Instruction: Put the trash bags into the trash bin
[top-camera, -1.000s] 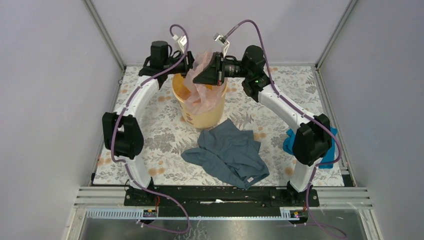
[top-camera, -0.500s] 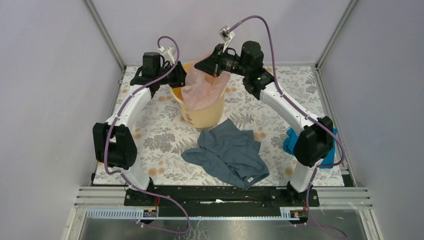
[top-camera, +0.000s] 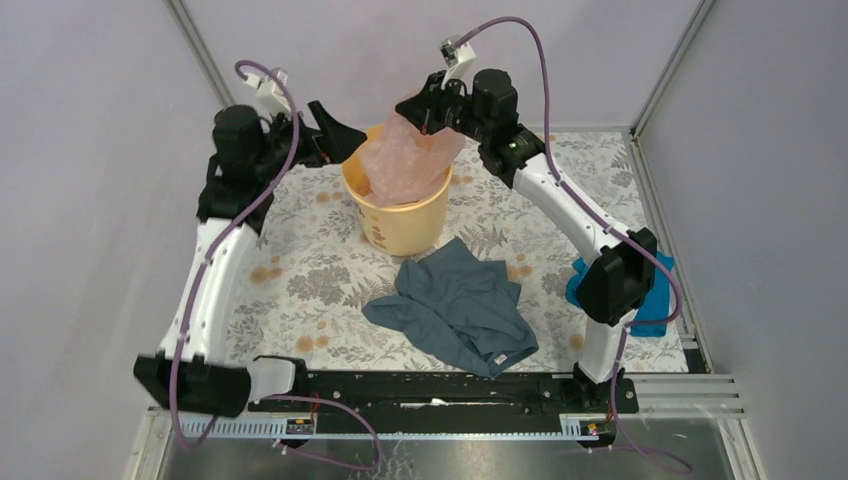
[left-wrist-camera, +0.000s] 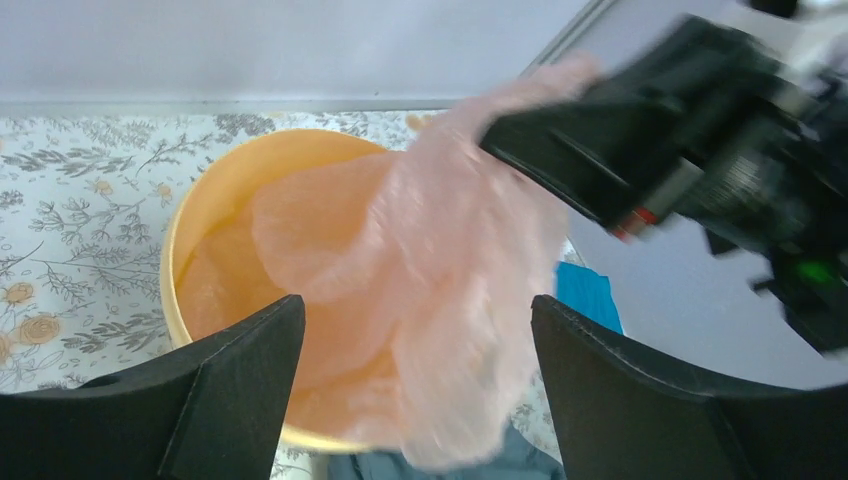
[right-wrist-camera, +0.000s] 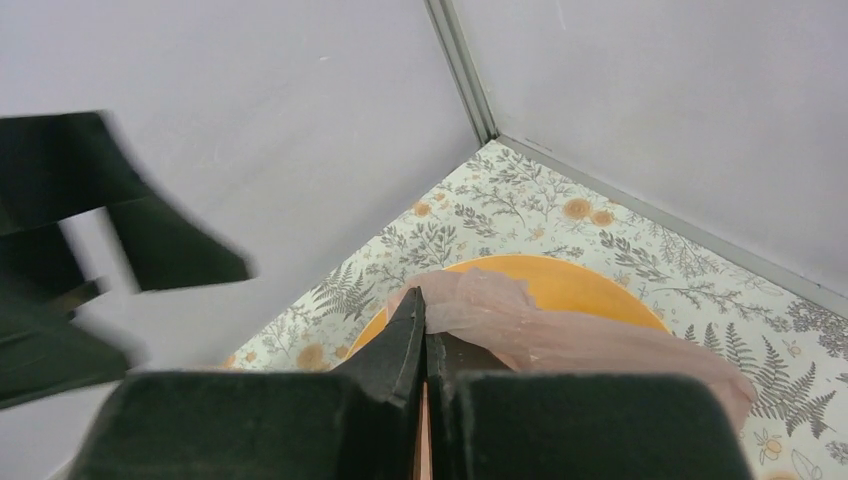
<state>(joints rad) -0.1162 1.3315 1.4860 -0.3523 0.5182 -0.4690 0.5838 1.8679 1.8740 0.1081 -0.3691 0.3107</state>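
Right hand (right-wrist-camera: 422, 310), pinching the trash bags (top-camera: 405, 165), should lower them into the trash bin (top-camera: 405, 225) beneath before releasing; left hand (top-camera: 340, 135) spread, empty

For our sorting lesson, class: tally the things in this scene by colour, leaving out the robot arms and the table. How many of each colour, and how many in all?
Pink: 1, the trash bag
Yellow-orange: 1, the bin
Grey-blue: 1, the garment
Bright blue: 1, the cloth
Total: 4
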